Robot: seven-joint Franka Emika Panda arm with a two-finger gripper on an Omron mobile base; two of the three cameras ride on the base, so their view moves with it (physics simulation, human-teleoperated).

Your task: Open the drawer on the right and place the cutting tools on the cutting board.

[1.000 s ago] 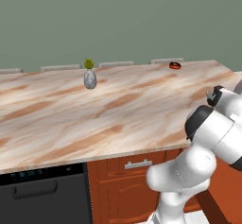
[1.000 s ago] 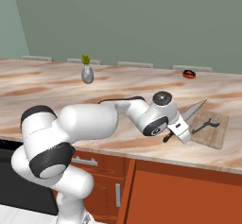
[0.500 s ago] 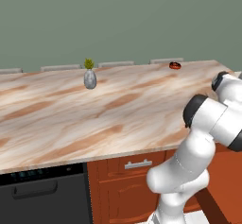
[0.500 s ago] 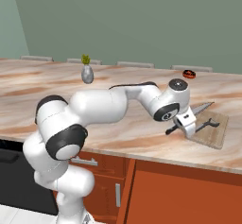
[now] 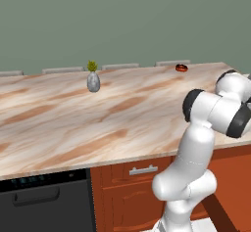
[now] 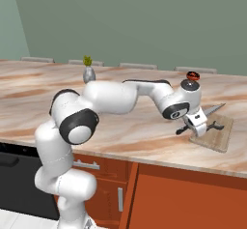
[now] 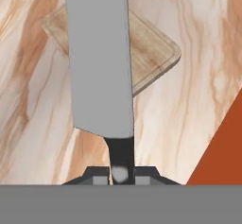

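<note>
My gripper (image 6: pixel 193 122) is shut on the black handle of a knife (image 7: pixel 99 62). Its broad grey blade (image 6: pixel 212 109) points away from the hand, over the cutting board (image 6: pixel 217 137). This thin tan board lies on the counter near its front edge, at the right. In the hand view the blade covers the middle of the cutting board (image 7: pixel 153 53), and the finger tips (image 7: pixel 100 178) pinch the handle at the bottom. A small dark tool (image 6: pixel 215 125) lies on the board beside the gripper. A drawer front with a silver bar handle (image 5: pixel 143 170) sits under the counter.
A grey vase with a green sprig (image 6: pixel 88 73) and a small red dish (image 6: pixel 193 75) stand at the back of the marbled countertop (image 5: pixel 73 123). The black dishwasher front (image 5: pixel 44 201) is at lower left. A reddish-orange cabinet panel (image 6: pixel 193 199) juts out below the counter edge.
The arm has swung to the right and stretched out, carrying the knife from left of the cutting board to over its near left edge. The gripper stays shut on the handle.
</note>
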